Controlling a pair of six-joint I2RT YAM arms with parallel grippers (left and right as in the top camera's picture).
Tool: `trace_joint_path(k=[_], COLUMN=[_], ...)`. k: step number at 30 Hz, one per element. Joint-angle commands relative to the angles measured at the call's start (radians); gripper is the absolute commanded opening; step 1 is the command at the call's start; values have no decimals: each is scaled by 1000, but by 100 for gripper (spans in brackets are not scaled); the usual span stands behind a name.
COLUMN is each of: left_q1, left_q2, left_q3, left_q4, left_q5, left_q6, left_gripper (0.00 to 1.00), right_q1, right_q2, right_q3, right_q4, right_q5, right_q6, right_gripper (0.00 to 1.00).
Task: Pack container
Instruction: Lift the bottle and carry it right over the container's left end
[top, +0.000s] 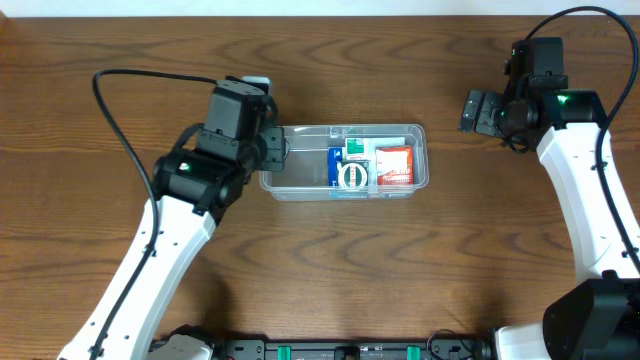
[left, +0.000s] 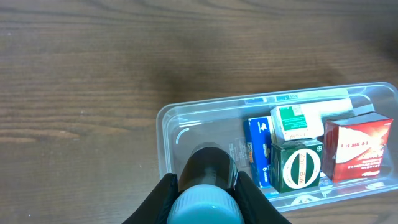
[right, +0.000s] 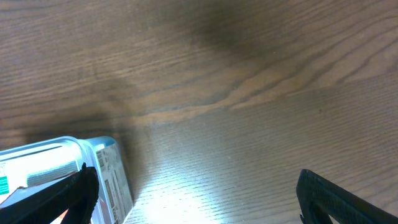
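Left gripper (left: 205, 202) is pinching a dark bottle (left: 208, 167) with a pale blue cap, hanging over the bare left end of the container (left: 180, 127), which sits in the middle of the table (top: 100, 40). My plan is to go straight down into that free end, stay off the near wall, and let go only once it's seated. The blue box (left: 258, 152) and green-and-white box (left: 298, 165) are right beside the gap, with the red box (left: 357, 149) further along, so no drifting that way. Right gripper (right: 196, 186) is spread wide with nothing in it, off past the tub's right end.
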Motion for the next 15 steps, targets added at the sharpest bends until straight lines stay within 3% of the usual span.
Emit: trace_joint_path(k=[1, 15], left_q1=[-24, -51], left_q2=[41, 291], left_q3=[5, 5], left_q4=[7, 131], left_q5=[-49, -68], left_q6=[-47, -62], left_gripper=[24, 24], right_q1=[-1, -1], right_q2=[3, 3], right_q3=[8, 8], right_q4=[-2, -2], right_q5=[9, 9], right_q6=[6, 6], right_gripper=[99, 99])
